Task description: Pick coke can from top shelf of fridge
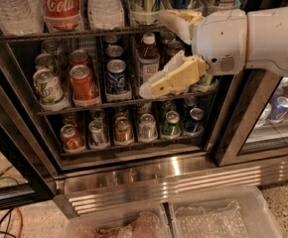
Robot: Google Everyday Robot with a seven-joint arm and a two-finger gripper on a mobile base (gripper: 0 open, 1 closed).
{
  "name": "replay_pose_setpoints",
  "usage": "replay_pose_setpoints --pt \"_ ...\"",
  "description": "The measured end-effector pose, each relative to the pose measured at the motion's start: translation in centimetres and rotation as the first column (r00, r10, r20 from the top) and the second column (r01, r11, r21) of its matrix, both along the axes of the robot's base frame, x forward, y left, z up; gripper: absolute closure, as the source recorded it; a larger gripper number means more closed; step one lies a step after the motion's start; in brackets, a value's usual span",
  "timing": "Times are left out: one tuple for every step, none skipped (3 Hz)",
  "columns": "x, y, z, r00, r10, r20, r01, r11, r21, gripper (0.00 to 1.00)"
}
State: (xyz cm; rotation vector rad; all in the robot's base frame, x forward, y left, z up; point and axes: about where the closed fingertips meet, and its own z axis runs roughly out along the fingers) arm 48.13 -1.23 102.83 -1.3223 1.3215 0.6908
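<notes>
Fridge (149,175) with three wire racks above a ribbed steel base; the rack fronts on the left side lie unobstructed. The white arm (253,38) enters from the right edge, roughly level, crossing the black door post. The top shelf (84,33) carries a thin front rail. The gripper (153,53) is open and empty, cream fingers spread one above the other, the upper at rail height, the lower before the middle rack. The coke can (59,4) stands on the top shelf between two water bottles (12,9), well left of the gripper.
</notes>
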Motion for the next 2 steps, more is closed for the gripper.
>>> replay_pose_setpoints --pt "0.4 1.0 0.3 1.0000 0.000 0.008 -0.001 1.000 0.021 0.00" --pt "0.7 2.9 0.7 0.9997 0.000 0.024 -0.001 0.999 0.048 0.00"
